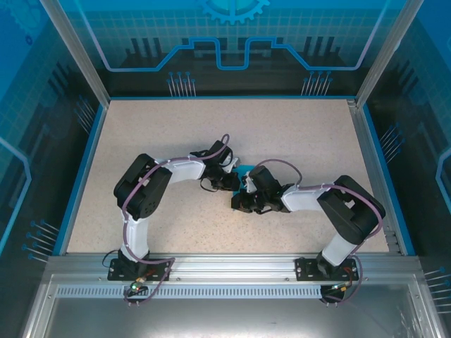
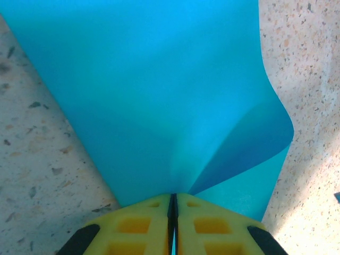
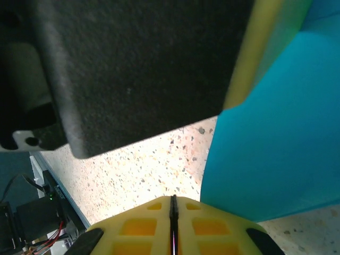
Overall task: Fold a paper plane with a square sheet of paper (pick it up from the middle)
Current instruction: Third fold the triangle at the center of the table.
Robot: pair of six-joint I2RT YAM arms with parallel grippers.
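Jaws closed on both arms: left gripper (image 2: pixel 172 197) pinches the square sheet of paper (image 2: pixel 149 79), one flap curled over; right gripper (image 3: pixel 172 200) is shut beside it, hold unconfirmed. Paper sits mid-table (image 2: pixel 32 175). Folding judged early; no plane yet.

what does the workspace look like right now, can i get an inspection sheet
surface: speckled beige table, flat, blue-edged
job's things: square sheet of paper, cyan, mid-table between the two grippers, one flap curled up off the table; not yet a plane
clutter: nothing seen
grippers: left gripper shut on the sheet's edge; right gripper shut beside the sheet, grip on it cannot be told
cables: purple cables looped along both arms
surroundings: blue printed enclosure panels around, metal frame rail at the near edge
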